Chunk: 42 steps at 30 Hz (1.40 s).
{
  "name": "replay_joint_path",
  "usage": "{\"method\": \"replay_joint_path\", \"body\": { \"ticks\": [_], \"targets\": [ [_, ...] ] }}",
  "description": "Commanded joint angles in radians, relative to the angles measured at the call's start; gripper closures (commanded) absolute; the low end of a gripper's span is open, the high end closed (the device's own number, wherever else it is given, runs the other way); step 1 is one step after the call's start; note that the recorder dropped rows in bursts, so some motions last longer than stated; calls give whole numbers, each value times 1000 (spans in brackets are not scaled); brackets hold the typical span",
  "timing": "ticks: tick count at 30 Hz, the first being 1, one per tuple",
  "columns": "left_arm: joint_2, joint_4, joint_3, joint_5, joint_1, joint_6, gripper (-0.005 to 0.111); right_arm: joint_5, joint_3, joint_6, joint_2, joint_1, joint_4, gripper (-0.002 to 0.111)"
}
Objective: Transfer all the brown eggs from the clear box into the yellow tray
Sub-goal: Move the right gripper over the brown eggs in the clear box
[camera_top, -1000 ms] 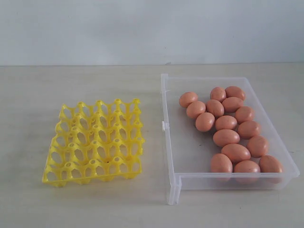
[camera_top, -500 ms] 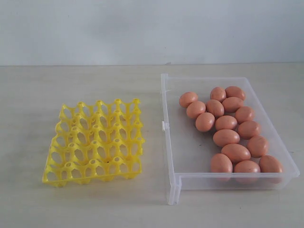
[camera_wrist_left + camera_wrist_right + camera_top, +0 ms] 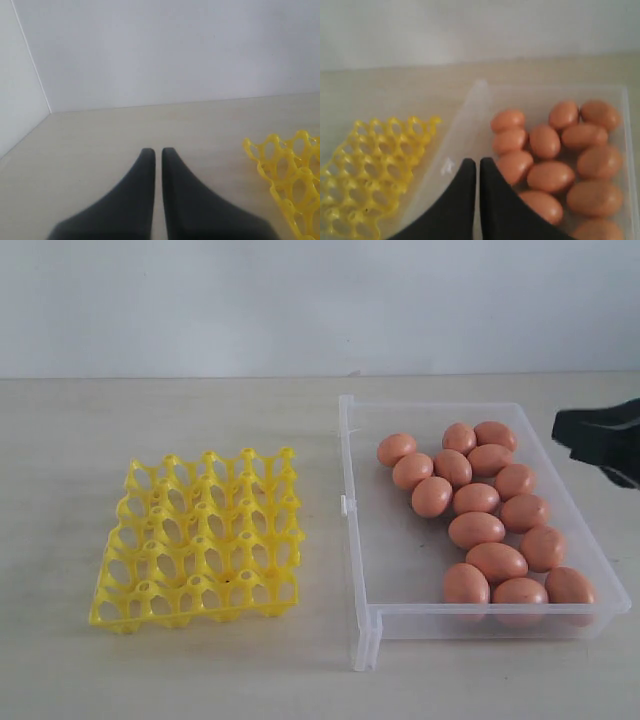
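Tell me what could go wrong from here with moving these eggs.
1. The brown eggs lie touching in the clear box; lifting one may set its neighbours rolling.
2. The right tool is shut; unless it opens first, it would press on an egg.
3. The yellow tray is an open lattice with pegs; an egg released off-centre may roll off.

My left gripper (image 3: pixel 158 150) has two black fingers (image 3: pixel 135 200) that sit close together, with only a thin line between them, and they hold nothing. It hangs over a pale table (image 3: pixel 90 150). One corner of the yellow tray (image 3: pixel 260 167) sits on the table nearby, not touching me. White walls (image 3: pixel 175 50) stand behind.
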Motion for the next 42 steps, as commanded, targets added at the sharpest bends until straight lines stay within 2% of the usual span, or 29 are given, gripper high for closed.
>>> {"method": "replay_joint_path", "body": {
  "ticks": [1,4,6,8,9,10,11,12,14,15,17,21,24,26,29,30,32,34,36,38,39,41,42],
  "targets": [
    [-1,0,4,-3,-2,-5,103,-34,-96,528,164,4,-403,109],
    [-1,0,4,-3,-2,-5,103,-124,-144,527,221,63,-403,109],
    [-1,0,4,-3,-2,-5,103,-110,-208,402,261,143,-403,109],
    [-1,0,4,-3,-2,-5,103,93,-272,-197,288,276,-403,109],
    [-1,0,4,-3,-2,-5,103,164,-276,-347,285,313,-364,109],
    [-1,0,4,-3,-2,-5,103,298,-300,-650,283,384,-146,109],
    [-1,0,4,-3,-2,-5,103,360,-324,-833,283,420,-3,109],
    [-1,0,4,-3,-2,-5,103,416,-368,-1169,285,470,201,109],
    [-1,0,4,-3,-2,-5,103,451,-445,-1402,285,496,398,109],
    [-1,0,4,-3,-2,-5,103,470,-472,-1417,285,496,417,109],
    [-1,0,4,-3,-2,-5,103,617,-566,-1328,294,490,425,109],
    [-1,0,4,-3,0,-5,103,1043,-744,-808,367,468,273,109],
    [-1,0,4,-3,0,-5,103,1147,-769,-723,420,468,189,109],
    [-1,0,4,-3,0,-5,103,1070,-769,-702,437,468,213,109],
    [-1,0,4,-3,0,-5,103,743,-769,-743,447,468,437,109],
    [-1,0,4,-3,0,-5,103,568,-759,-789,447,470,573,109],
    [-1,0,4,-3,0,-5,103,285,-732,-806,447,488,686,109],
    [-1,0,4,-3,0,-5,103,-64,-697,-796,451,495,668,109],
    [-1,0,4,-3,0,-5,103,-357,-676,-888,465,495,612,109],
    [-1,0,4,-3,0,-5,103,-393,-676,-1011,467,510,608,109],
    [-1,0,4,-3,0,-5,103,-319,-676,-1090,464,527,644,109],
    [-1,0,4,-3,0,-5,103,-55,-688,-1335,454,564,794,109],
    [-1,0,4,-3,0,-5,103,100,-705,-1531,454,583,930,109]
  ]
}}
